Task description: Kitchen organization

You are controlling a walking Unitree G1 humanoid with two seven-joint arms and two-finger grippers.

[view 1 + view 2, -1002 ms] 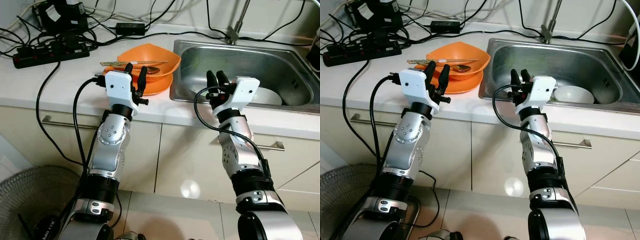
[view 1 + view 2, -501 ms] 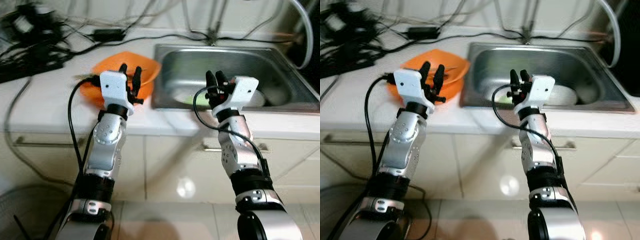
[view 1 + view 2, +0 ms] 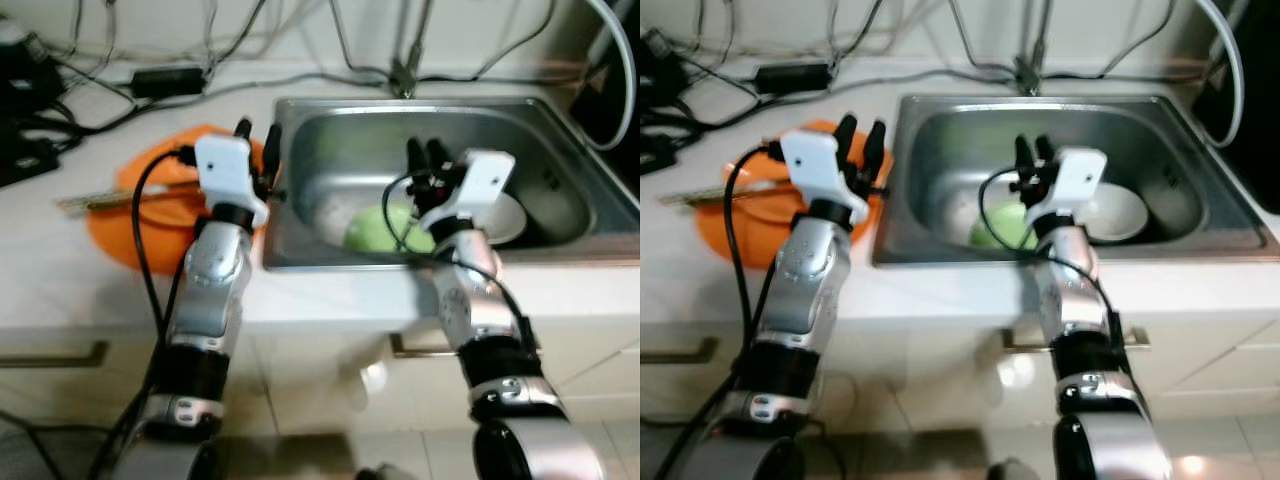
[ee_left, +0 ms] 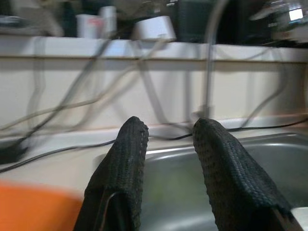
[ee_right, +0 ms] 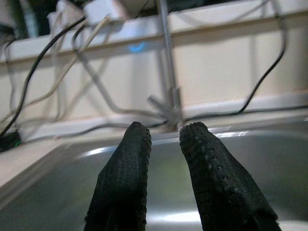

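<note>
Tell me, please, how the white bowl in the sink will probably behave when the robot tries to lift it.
The white bowl looks glazed and hard, so probably stiff, breakable and slippery between two fingers. It seems to lean on the sink wall, so a push may slide it. The right tool hangs above the sink with nothing in it.

The robot has stepped closer to the sink (image 3: 560, 190); its right hand (image 3: 428, 152) now hangs over the basin, above a green bowl (image 3: 378, 228) that has come into sight.
</note>
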